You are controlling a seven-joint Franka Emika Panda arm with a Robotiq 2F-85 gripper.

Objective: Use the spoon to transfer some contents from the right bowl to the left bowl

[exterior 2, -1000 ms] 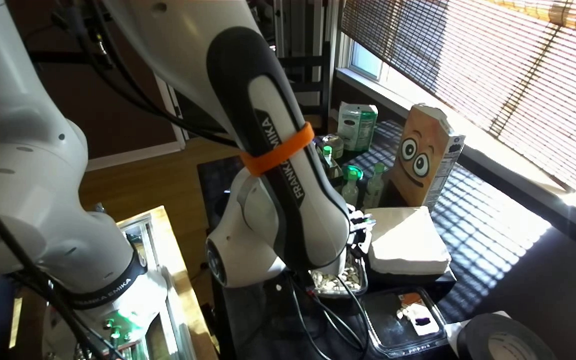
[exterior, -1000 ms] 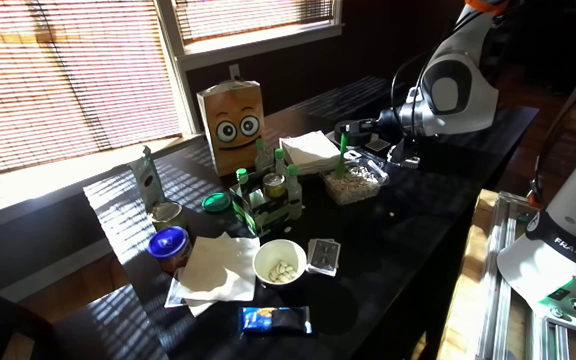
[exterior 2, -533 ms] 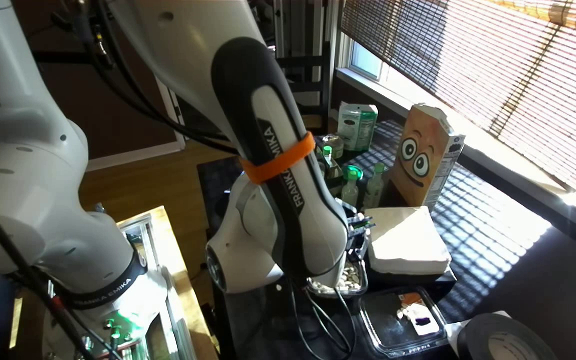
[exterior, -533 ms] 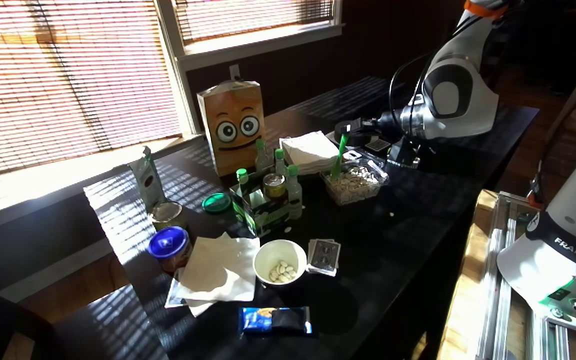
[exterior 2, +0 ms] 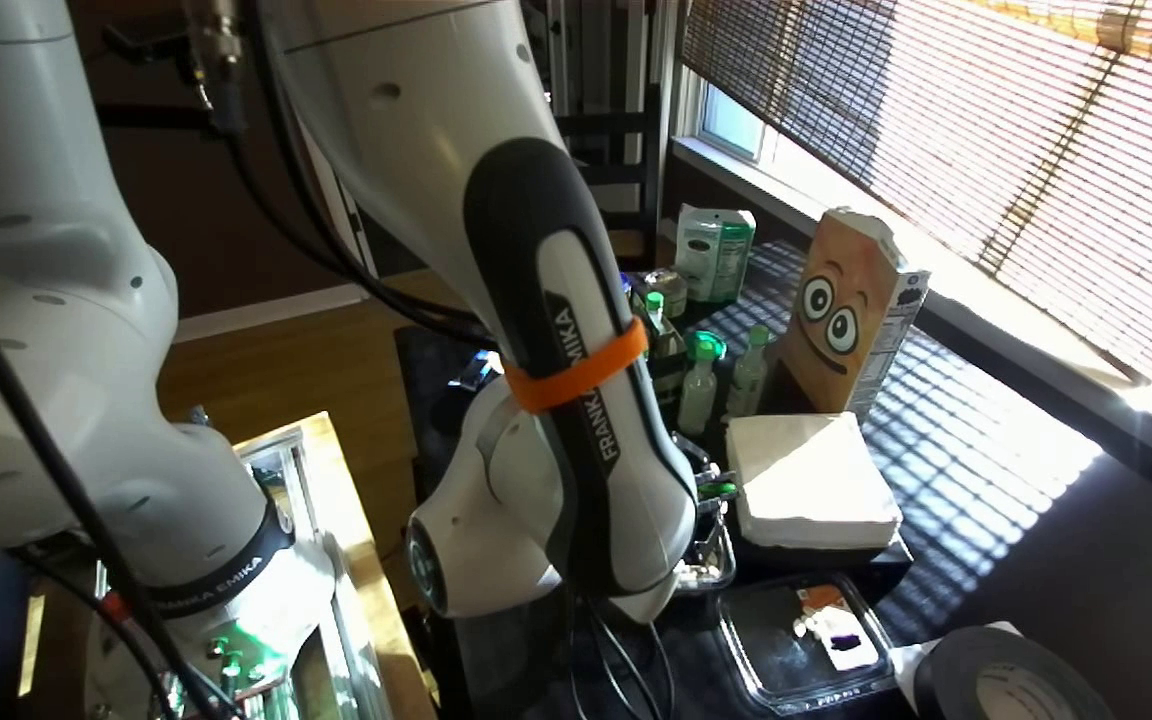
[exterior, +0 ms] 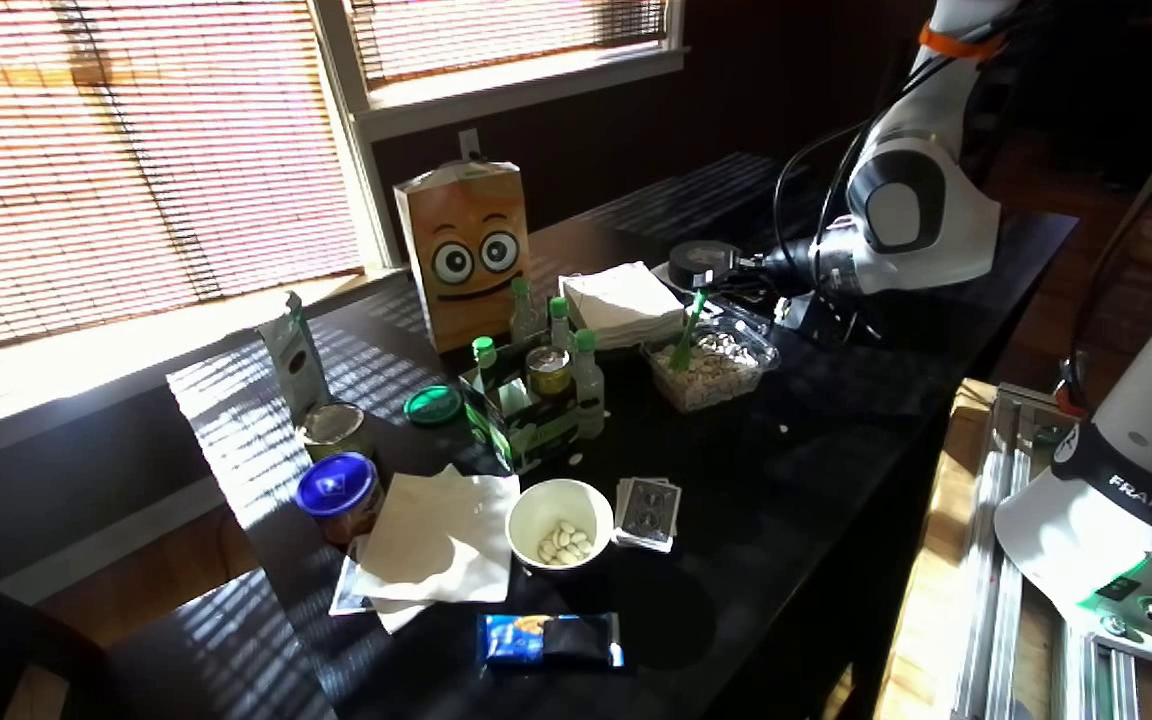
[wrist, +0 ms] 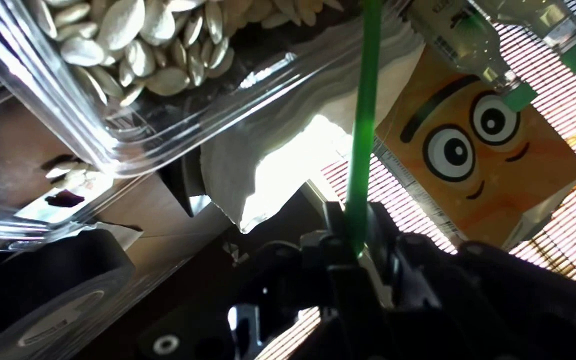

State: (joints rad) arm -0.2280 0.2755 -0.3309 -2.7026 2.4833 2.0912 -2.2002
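My gripper (exterior: 708, 283) is opening around the handle of the green spoon (exterior: 688, 335). In the wrist view the handle (wrist: 366, 105) stands between my fingertips (wrist: 355, 215); the spoon's head is out of that view. In an exterior view the spoon is tilted, its head in or at the tan seeds near the edge of the clear plastic container (exterior: 711, 396). The container also shows in the wrist view (wrist: 110, 157), and its rim partly behind my arm in an exterior view (exterior 2: 729, 568). A round white bowl (exterior: 558, 500) with cream seeds at its bottom stands nearer that camera, apart from the gripper.
A stack of white napkins (exterior: 621, 300) and a bottle carrier (exterior: 536, 430) stand close to the container. A tape roll (exterior: 704, 262) and a dark tray (exterior 2: 786, 650) lie beyond it. Cards (exterior: 648, 510) and paper (exterior: 436, 550) flank the white bowl.
My gripper has moved down with the spoon. The spoon's top has shifted lower and to the right in an exterior view, and it leans more. The arm has sunk lower. The white bowl has not moved.
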